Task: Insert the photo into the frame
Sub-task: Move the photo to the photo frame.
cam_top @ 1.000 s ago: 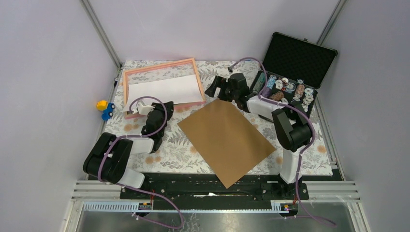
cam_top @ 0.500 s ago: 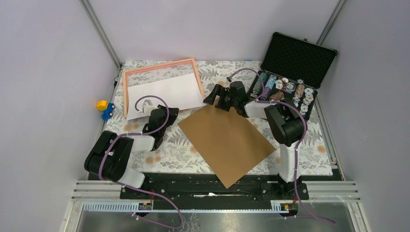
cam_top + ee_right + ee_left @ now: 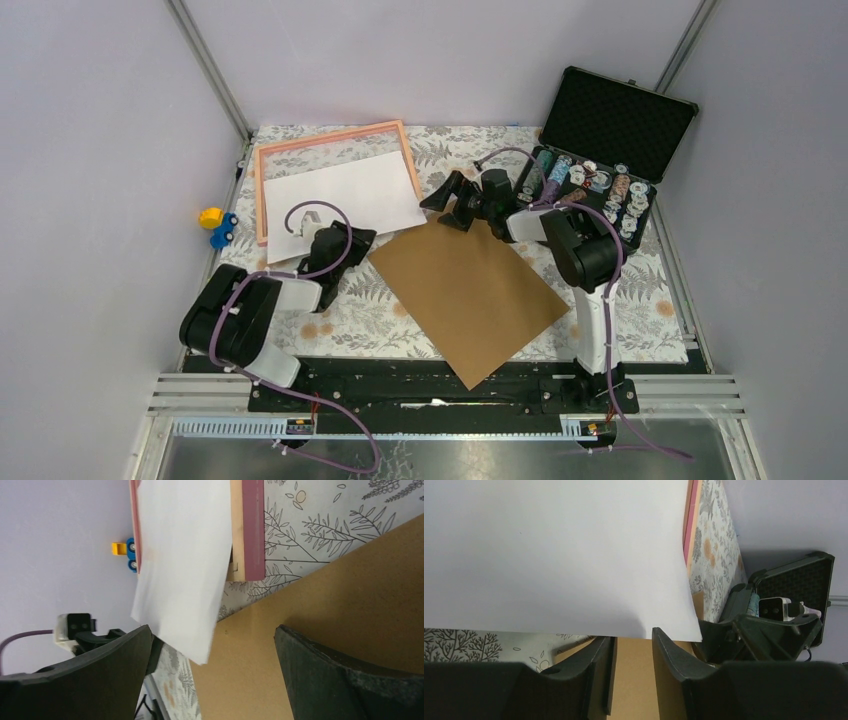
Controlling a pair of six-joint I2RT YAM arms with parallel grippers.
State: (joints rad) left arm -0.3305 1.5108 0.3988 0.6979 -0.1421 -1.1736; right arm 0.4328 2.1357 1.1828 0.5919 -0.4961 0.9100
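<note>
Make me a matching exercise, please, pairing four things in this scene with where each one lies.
Things:
1 photo
2 board
3 case
4 toy

Places:
A far right corner, lid open
B flat in the middle, brown
C just left of the frame
D white side up, overlapping the frame

Pairs: 1-D; 2-B; 3-A; 4-C

Photo [image 3: 185, 555] white-side-up overhanging pink frame [image 3: 253, 530], brown board [image 3: 330, 645] beside, tool [image 3: 211, 632] spread wide
</note>
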